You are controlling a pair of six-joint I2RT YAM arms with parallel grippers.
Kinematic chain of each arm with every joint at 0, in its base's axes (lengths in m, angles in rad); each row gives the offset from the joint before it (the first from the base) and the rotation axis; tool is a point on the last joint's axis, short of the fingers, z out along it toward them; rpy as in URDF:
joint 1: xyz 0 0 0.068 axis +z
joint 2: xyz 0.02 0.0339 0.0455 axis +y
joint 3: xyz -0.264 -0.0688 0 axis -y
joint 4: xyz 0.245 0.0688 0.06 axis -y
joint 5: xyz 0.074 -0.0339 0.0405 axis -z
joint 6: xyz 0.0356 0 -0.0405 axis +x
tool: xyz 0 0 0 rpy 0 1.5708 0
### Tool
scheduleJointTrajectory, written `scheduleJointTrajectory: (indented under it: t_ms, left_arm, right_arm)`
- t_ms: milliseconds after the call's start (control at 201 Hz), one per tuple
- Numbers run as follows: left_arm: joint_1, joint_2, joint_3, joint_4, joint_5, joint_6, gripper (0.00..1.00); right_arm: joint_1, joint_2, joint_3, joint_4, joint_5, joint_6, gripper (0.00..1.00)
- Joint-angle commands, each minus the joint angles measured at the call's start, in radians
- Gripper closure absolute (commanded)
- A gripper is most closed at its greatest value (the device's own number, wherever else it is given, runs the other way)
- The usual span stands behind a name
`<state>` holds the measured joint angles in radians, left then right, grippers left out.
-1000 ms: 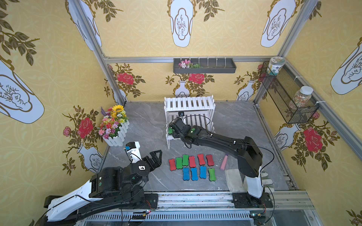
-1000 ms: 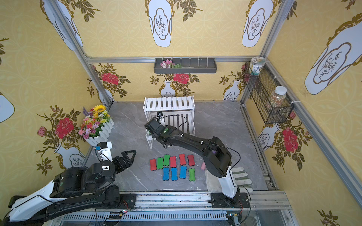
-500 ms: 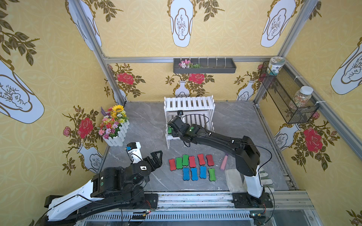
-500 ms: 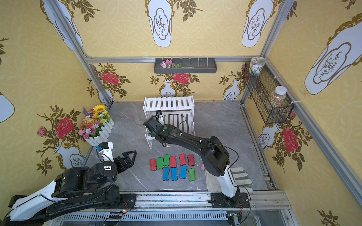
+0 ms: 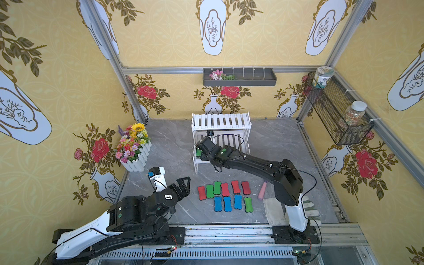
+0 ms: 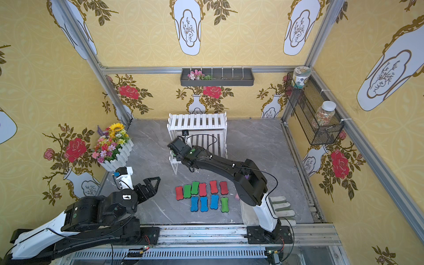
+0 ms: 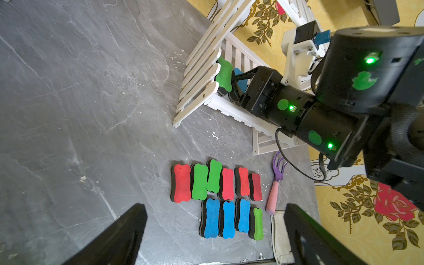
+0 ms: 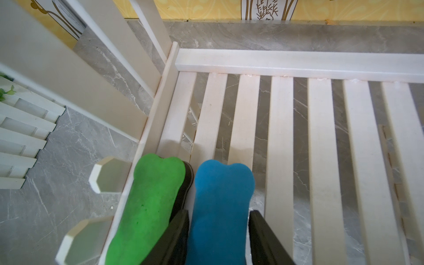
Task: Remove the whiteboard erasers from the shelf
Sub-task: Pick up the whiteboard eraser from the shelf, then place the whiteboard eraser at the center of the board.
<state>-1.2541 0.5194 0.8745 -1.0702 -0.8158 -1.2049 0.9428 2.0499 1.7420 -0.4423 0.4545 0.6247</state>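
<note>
Our right arm (image 5: 252, 163) stretches long and low from its base toward the shelf (image 5: 221, 121), its wrist reaching in under the upper tier from the shelf's front; the right pincer (image 8: 219, 214) sits at one end of the shelf's lower tier, its two dark fingers (image 8: 179, 229) laid against both flanks of the blue eraser (image 8: 222, 183), so we read it as narrowed onto that eraser, which lies flat on the slats; the green eraser (image 8: 156, 195) lies just beside the blue one, between it and the shelf's end rail, outside the pincer and touching the outer face of one finger; in a top view only a sliver of this green eraser (image 5: 198, 152) shows past the wrist; our left arm (image 5: 137, 211) is folded back well in front of the shelf, forearm raised, and the left pincer (image 7: 214, 206) hangs above the bench (image 5: 174, 146) with its fingers spread wide and nothing between them; the ten other erasers (image 5: 225, 189) lie on the bench in front of the shelf, well apart from it, in two close rows: red, green, green, red, red, red nearer the shelf, then blue, blue, blue, green farther from it.
</note>
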Motion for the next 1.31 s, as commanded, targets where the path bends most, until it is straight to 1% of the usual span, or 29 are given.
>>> scheduleJointTrajectory:
  t_ms: [0, 129, 398, 627, 761, 966, 1189, 1304]
  left_arm:
    - [0.002, 0.002, -0.002, 0.008, -0.005, 0.001, 0.01]
    - [0.002, 0.004, -0.005, 0.007, -0.005, 0.001, 0.0]
    - [0.002, 0.011, -0.005, 0.01, -0.006, -0.001, 0.01]
    - [0.001, 0.013, -0.001, 0.009, -0.014, -0.006, 0.01]
    - [0.001, 0.014, 0.011, -0.001, -0.023, -0.007, 0.01]
    - [0.001, 0.025, 0.045, -0.033, -0.051, -0.014, 0.01]
    - [0.002, 0.034, 0.05, -0.024, -0.041, -0.013, 0.01]
    - [0.002, 0.048, 0.035, -0.016, -0.039, -0.019, 0.01]
  right_arm:
    - [-0.001, -0.026, -0.017, 0.024, -0.02, -0.016, 0.57]
    - [-0.002, -0.06, -0.051, 0.074, -0.045, -0.023, 0.6]
    - [-0.008, -0.153, -0.13, 0.145, -0.087, -0.007, 0.61]
    - [-0.004, -0.266, -0.247, 0.186, -0.126, 0.035, 0.61]
    - [0.016, -0.336, -0.328, 0.195, -0.129, 0.067, 0.62]
    - [0.115, -0.435, -0.453, 0.183, -0.085, 0.137, 0.62]
    - [0.216, -0.558, -0.607, 0.131, -0.043, 0.203, 0.62]
    - [0.274, -0.562, -0.663, 0.081, -0.048, 0.261, 0.63]
